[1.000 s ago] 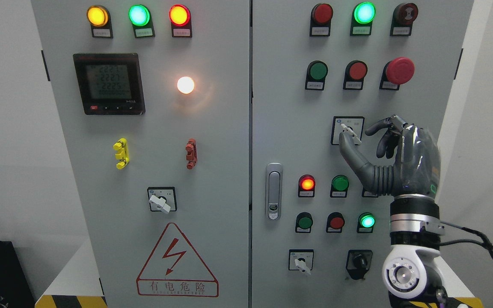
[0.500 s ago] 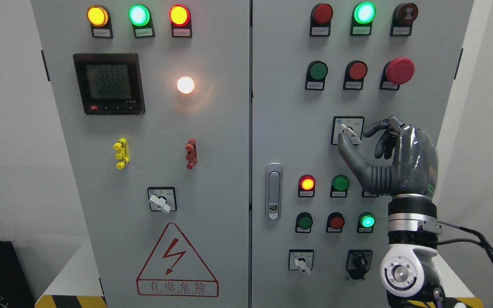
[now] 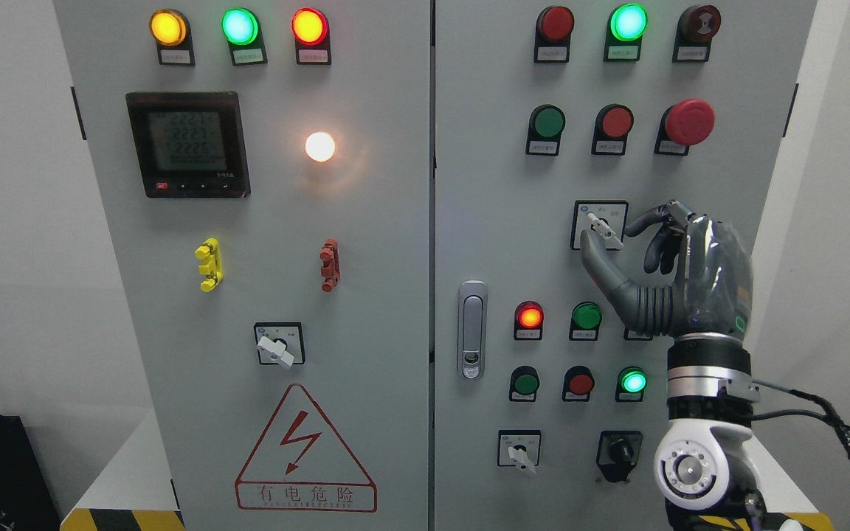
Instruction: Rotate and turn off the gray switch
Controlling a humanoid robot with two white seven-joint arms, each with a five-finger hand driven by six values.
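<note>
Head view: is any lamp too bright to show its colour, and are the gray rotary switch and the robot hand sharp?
Head view: the round white lamp on the left door is overexposed and casts a warm halo on the gray panel; the gray rotary switch and the right robot hand look sharp, no motion blur; the small label print is unreadable.

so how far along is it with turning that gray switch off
Done: the right hand has reached the gray switch on the right door, thumb just below its handle and curled fingers beside it. In hand: holding a pinch pose; a firm grip isn't clear. Left: the turn itself, since the handle sits slanted.
</note>
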